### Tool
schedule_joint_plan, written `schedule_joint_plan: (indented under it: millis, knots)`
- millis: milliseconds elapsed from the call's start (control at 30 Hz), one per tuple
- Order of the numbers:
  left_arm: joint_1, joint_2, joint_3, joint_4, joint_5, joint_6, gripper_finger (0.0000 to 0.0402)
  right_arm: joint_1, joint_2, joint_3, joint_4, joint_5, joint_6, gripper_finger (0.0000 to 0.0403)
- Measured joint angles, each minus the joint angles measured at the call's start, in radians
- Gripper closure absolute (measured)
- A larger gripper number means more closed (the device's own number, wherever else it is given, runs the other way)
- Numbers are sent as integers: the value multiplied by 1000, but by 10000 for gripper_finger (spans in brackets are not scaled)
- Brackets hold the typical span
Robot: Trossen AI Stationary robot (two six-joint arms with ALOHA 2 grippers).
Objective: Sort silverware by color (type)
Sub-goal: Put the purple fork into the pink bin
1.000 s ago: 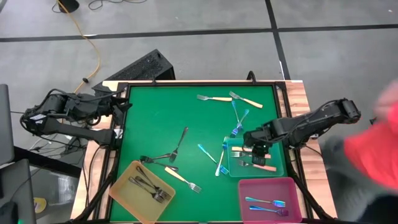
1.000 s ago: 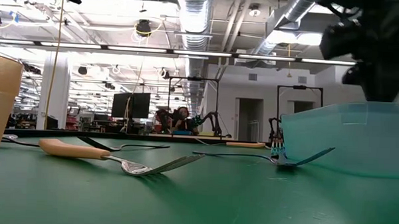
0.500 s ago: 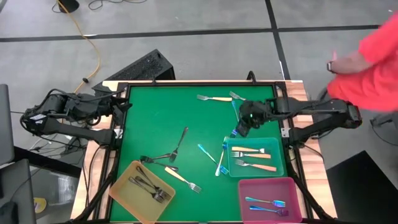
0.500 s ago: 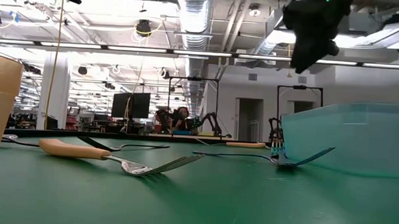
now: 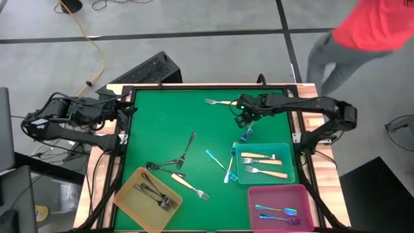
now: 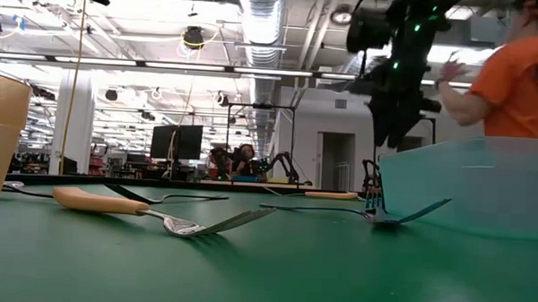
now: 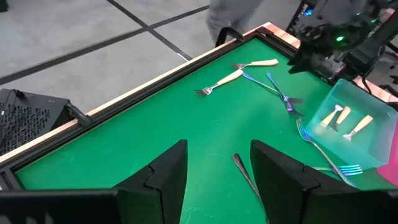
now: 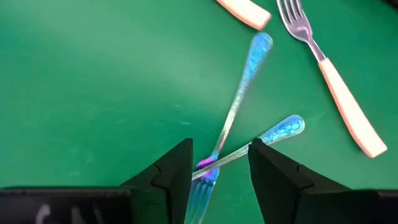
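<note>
High view: the right gripper point(image 5: 244, 118) hangs over the far right of the green table point(image 5: 168, 123), above two crossed iridescent blue forks point(image 5: 246, 129); the left gripper point(image 5: 124, 110) waits at the table's left edge. Right wrist view: the fingers point(image 8: 171, 177) stand apart and empty over the forks' crossing, well above them. Left wrist view: jaws parted, holding nothing

In the high view, the right gripper point(image 5: 244, 117) covers part of the crossed iridescent forks point(image 5: 246, 131) beside the teal tray point(image 5: 292, 169). The person in orange point(image 6: 523, 84) is cut off by the edge and blurred.
</note>
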Motion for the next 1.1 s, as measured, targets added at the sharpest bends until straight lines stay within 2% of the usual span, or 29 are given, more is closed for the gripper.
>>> schedule_joint_plan:
  millis: [233,667,900,1000,1100]
  knots:
    - [0,0,0,0,0,-3,243,-44,111,0,-2,-1,76,227]
    - [0,0,0,-2,0,2,243,-69,304,0,26,-24,94,227]
    - [0,0,0,-7,1,2,243,-102,375,6,42,-126,65,228]
    - [0,0,0,-31,2,2,243,-112,381,10,42,-159,50,239]
    - [0,0,0,-42,1,2,243,-115,379,9,44,-167,52,270]
